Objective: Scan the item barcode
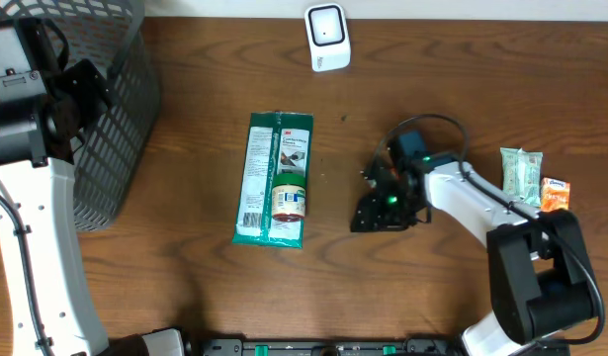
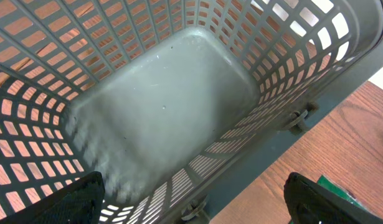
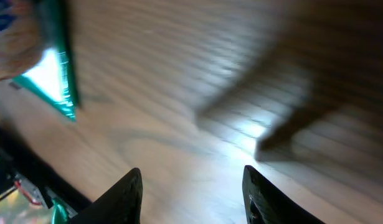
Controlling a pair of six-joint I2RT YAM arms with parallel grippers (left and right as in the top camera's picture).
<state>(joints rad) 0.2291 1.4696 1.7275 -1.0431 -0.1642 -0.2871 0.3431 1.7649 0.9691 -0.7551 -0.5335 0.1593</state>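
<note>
Scanner [image 1: 327,38] sat at the far edge of the table [image 1: 185,287] in the overhead view. The green package [image 1: 274,180] lay flat mid-table, and the right gripper [image 1: 373,212] was low beside it on the right, not touching. From the left wrist I saw the left gripper [image 2: 194,186] spread wide over the grey basket [image 2: 160,106] — nothing between its fingers. The right wrist picture was blurred, but its fingers [image 3: 126,196] stood partly apart over bare wood — holding nothing, the package's edge at upper left.

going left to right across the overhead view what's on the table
grey mesh basket → green 3M package → white scanner → right arm's fingers → pale green packets → orange packet
</note>
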